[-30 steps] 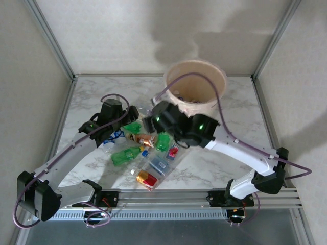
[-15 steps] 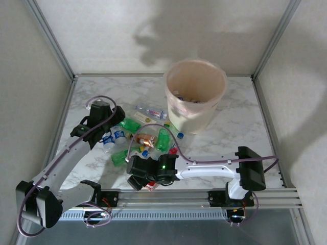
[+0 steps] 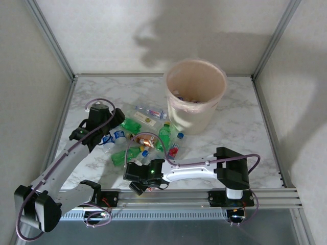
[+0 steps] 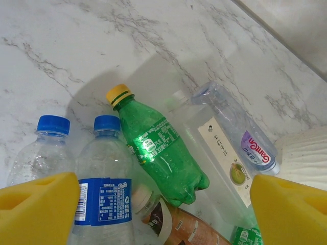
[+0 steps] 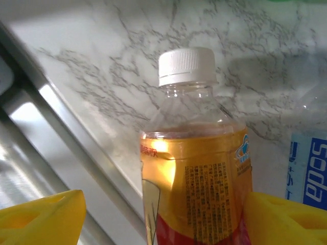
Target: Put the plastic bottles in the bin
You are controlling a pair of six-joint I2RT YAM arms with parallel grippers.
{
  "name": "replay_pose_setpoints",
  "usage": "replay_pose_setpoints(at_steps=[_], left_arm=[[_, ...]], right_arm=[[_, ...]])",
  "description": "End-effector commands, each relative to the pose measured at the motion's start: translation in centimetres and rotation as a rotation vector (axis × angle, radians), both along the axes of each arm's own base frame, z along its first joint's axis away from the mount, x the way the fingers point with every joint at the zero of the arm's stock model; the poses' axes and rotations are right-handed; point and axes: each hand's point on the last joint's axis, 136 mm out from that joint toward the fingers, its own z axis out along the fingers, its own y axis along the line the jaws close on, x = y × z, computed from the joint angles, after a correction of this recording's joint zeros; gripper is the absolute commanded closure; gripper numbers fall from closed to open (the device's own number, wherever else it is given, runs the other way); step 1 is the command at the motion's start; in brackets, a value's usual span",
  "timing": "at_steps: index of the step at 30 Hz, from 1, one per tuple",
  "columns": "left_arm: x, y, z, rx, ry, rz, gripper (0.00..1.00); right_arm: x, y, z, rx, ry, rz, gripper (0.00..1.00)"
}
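Since it left the bin [image 3: 197,121], the right gripper [image 5: 163,218], spread, straddles an orange-labelled bottle [image 5: 196,168].

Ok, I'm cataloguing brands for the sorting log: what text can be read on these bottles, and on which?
"Ganten": on the purple-labelled clear plastic bottle.
"soda", sideways: on the blue-labelled clear bottle.
Too small to read: print on the green yellow-capped bottle, the orange-labelled white-capped bottle, the blue-capped clear bottle, the white-labelled clear bottle.
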Motion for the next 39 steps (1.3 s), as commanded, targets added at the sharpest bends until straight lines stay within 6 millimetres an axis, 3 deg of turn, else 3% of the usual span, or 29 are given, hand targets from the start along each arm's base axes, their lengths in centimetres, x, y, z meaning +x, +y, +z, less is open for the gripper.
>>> replay_pose_setpoints(at_steps=[1,11,15,19,22,27,31,34,39], left_arm=[[0.0,-0.1,0.3,-0.020,-0.013,-0.003,0.13],[0.1,-0.2,0.3,-0.022,-0.011,-0.010,0.13],[0.1,-0.2,0.1,-0.025,-0.007,-0.007,0.14],[0.0,-0.2,0.0,-0.023,-0.003,-0.007,0.14],[0.0,-0.1,0.1,-0.025,-0.004,-0.001,0.14],[0.0,-0.3,0.7,-0.043,-0.016,0.001,0.14],[0.0,-0.4,1.2,-0.048,-0.027,-0.004,0.14],[-0.1,-0.3,1.5,-0.049,-0.031,-0.005,0.14],[-0.2,-0.3,1.6,-0.047,-0.032,-0.010,0.14]], right_arm=[[1.1,-1.0,-1.2,-0.059,-0.024,-0.031,0.20],[2.0,-1.3,-3.4,-0.144,-0.044,-0.036,0.29],[2.3,-0.8,-2.6,-0.119,-0.058,-0.044,0.36],[2.9,-0.2,-0.1,-0.062,-0.093,-0.066,0.43],[4.0,0.3,3.1,-0.012,-0.147,-0.101,0.43],[6.8,1.0,10.8,0.142,-0.233,-0.184,0.42],[9.8,0.0,16.9,0.276,-0.307,-0.275,0.41],[13.2,-2.0,21.9,0.371,-0.388,-0.398,0.41],[19.6,-8.3,29.9,0.521,-0.513,-0.657,0.38]])
